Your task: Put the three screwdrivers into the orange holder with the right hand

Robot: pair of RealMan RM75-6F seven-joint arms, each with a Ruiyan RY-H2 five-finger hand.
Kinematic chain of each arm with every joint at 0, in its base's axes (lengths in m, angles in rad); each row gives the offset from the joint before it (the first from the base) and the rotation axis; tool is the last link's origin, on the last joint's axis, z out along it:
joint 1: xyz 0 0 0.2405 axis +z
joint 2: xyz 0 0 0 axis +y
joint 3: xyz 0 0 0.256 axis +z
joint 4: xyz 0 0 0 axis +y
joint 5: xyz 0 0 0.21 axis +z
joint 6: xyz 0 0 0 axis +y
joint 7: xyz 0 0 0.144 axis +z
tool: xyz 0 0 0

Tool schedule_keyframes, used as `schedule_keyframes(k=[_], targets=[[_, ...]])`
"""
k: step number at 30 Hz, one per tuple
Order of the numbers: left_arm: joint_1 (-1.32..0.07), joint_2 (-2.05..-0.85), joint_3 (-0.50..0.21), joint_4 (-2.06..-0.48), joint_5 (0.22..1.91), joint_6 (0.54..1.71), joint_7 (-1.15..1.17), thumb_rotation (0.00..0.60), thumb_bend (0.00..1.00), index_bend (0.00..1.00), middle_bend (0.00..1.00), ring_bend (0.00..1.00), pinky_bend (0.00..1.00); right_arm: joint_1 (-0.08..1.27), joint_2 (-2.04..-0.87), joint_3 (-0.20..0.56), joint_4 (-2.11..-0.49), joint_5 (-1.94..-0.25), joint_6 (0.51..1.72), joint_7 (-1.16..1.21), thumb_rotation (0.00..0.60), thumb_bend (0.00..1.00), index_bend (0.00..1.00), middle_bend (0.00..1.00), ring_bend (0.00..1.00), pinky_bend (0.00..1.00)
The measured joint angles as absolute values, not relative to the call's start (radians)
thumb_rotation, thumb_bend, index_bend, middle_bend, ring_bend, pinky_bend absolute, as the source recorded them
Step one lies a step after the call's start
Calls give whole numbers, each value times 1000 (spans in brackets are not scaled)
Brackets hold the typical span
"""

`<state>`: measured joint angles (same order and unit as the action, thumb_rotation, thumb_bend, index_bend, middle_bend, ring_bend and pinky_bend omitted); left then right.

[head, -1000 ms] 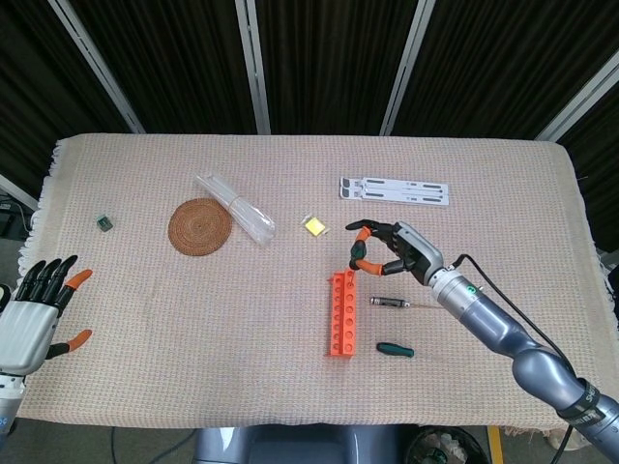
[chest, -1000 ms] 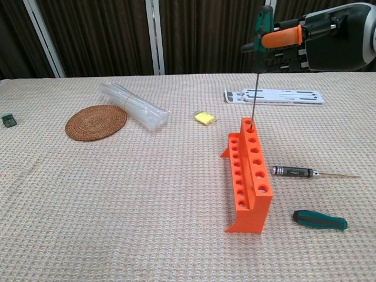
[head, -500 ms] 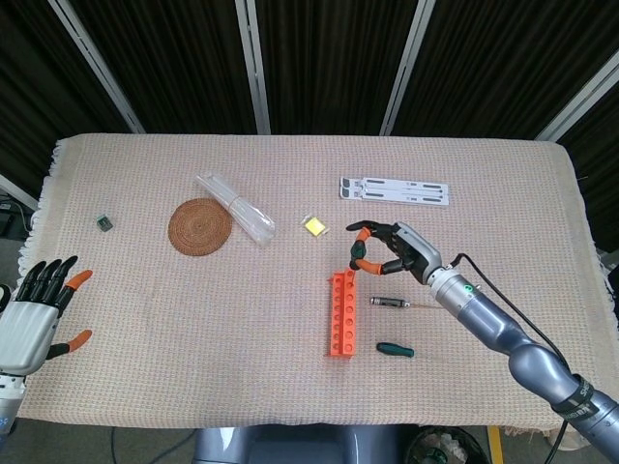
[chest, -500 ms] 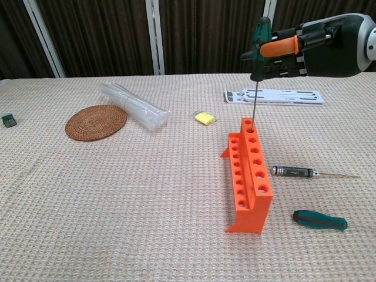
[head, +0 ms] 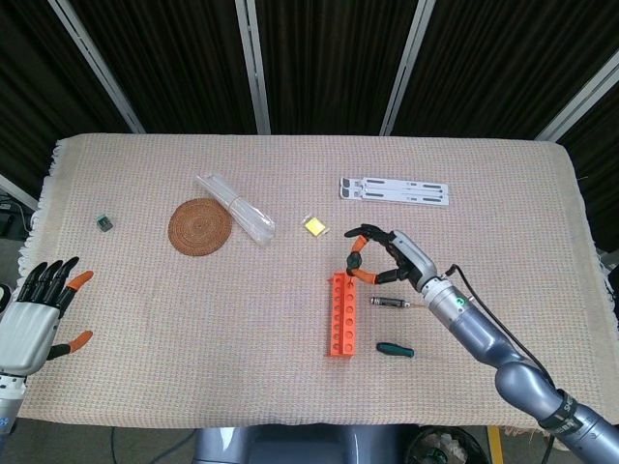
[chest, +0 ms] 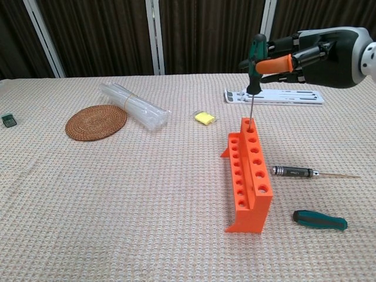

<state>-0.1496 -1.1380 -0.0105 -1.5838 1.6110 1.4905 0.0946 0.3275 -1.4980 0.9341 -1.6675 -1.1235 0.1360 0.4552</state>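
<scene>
Here the right hand (chest: 311, 56) pinches a green-handled screwdriver (chest: 255, 56) upright, its shaft inside the second-farthest hole of the orange holder (chest: 249, 176), near the table's middle. The left hand (head: 34, 314) rests with spread fingers at the left edge.

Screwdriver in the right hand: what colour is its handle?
Dark green handle, clearest in the chest view.

Green screwdriver (chest: 256, 64) upright in orange holder (chest: 248, 173); two others – black (chest: 294, 171), green (chest: 320, 220) – lie beside.
</scene>
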Motion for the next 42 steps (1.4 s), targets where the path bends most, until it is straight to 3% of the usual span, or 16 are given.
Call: schedule_keyframes(k=[8, 18, 31, 36, 42], targets=[[-150, -1137, -10, -1579, 1612, 1491, 92, 600, 141, 153, 0, 0, 0, 315, -1529, 874, -1673, -1244, 219, 472, 600, 531, 592, 223, 2, 0], [-151, -1140, -8, -1573, 1614, 1489, 88, 600, 143, 153, 0, 0, 0, 350, -1526, 738, -1643, -1390, 357, 566, 600, 530, 592, 223, 0, 0], [-149, -1146, -6, -1561, 1611, 1487, 78, 600, 142, 152, 0, 0, 0, 468, -1495, 568, -1562, -1420, 479, 690, 600, 530, 578, 220, 0, 0], [-149, -1149, -6, -1556, 1609, 1488, 75, 600, 142, 151, 0, 0, 0, 502, -1482, 530, -1551, -1397, 506, 703, 600, 482, 504, 199, 0, 0], [-148, -1152, -7, -1550, 1607, 1488, 71, 600, 142, 149, 0, 0, 0, 531, -1455, 493, -1553, -1369, 527, 710, 600, 266, 242, 131, 0, 0]])
